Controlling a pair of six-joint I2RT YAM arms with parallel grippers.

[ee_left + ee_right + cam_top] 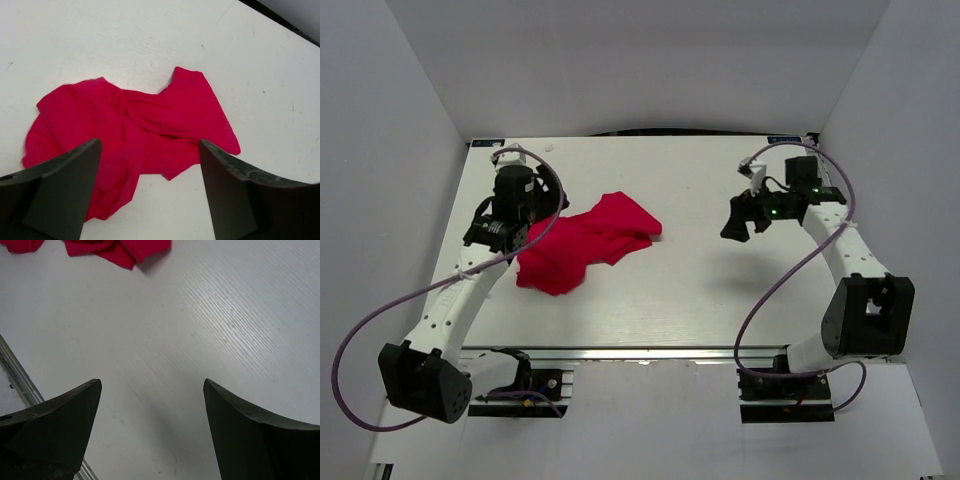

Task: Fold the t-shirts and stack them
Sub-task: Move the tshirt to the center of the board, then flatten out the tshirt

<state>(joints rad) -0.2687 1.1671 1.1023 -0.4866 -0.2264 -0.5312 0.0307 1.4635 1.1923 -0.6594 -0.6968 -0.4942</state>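
Left gripper (150, 187) spread wide, hovering right over the crumpled red t-shirt (582, 243) on the table's (700, 300) left half. Right gripper (152, 425) also spread, well apart. No fold made yet; everything's left.

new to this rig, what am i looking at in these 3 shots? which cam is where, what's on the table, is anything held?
Two robot arms are bolted at the near edge of a white table. The wide shot comes from a fixed camera above and behind them. The other two come from a camera on each wrist, looking out between that arm's own dark fingers.

The only item on the table is a crumpled red t-shirt, left of centre, not folded.

The left end effector is open, above the shirt's near edge, and grips nothing. The right end effector is open over bare table, with the shirt only at the top edge of its view. Nothing is held.
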